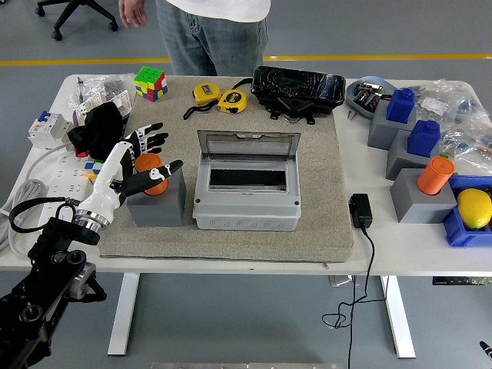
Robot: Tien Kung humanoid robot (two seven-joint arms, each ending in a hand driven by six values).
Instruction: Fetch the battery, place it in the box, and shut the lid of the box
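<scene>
An orange cylindrical battery [147, 163] stands upright in a grey block [158, 201] on the left of the felt mat. My left hand [156, 156] reaches in from the lower left and brackets the battery. Its thumb crosses in front and its fingers [151, 138] are spread behind, not visibly closed on it. The grey box [246, 207] sits mid-mat with its clear lid [247, 143] tilted up at the back and its dark slot showing. My right arm is out of view.
A second orange cylinder [436, 175] in a grey block, blue blocks [400, 105] and a lemon [474, 207] in a blue bin stand at right. A black adapter [360, 210], black tray [298, 88], tape measures [219, 98] and Rubik's cube [150, 83] lie around. A person [215, 31] stands at the far edge.
</scene>
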